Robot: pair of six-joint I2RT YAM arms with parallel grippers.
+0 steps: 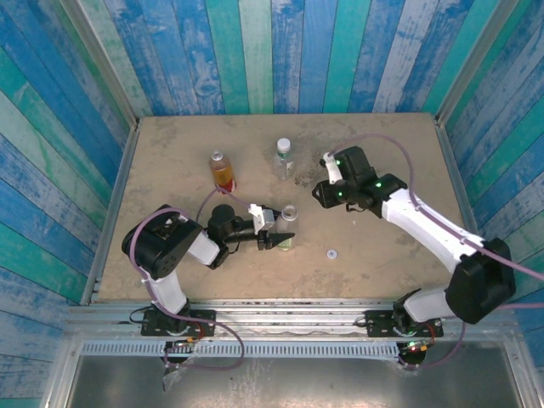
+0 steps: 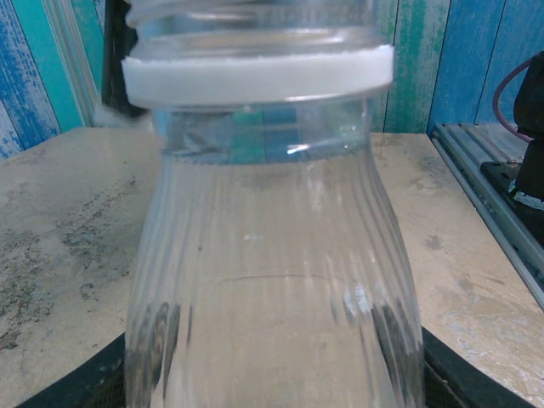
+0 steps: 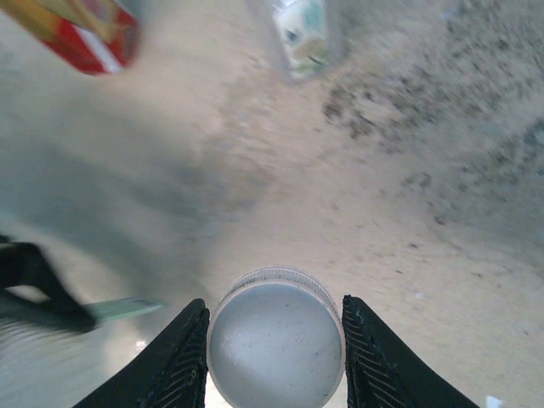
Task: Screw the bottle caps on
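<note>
Two hands are at work over the sandy table (image 1: 399,144), and each is clamped on something. The left hand (image 1: 283,236) is held above the table and grips the short clear bottle (image 2: 272,280) by its body, its dark fingers (image 2: 72,387) pressing in from both sides. This bottle stands upright between them, with a white ring around its neck and the threaded mouth above it bare. The right hand (image 3: 274,310) is raised off the table and pinches a white bottle cap (image 3: 276,348) between its two black fingers (image 3: 174,370), the flat round face of the cap turned toward the wrist camera. Ahead of the right hand's fingertips, well apart, stand the bottle with orange liquid and a red band (image 1: 223,170) and the taller clear bottle (image 1: 284,157), both upright and near each other. A second white cap (image 1: 331,252) lies flat on the table just past the left hand's fingertips, beyond the gripped bottle and apart from it.
</note>
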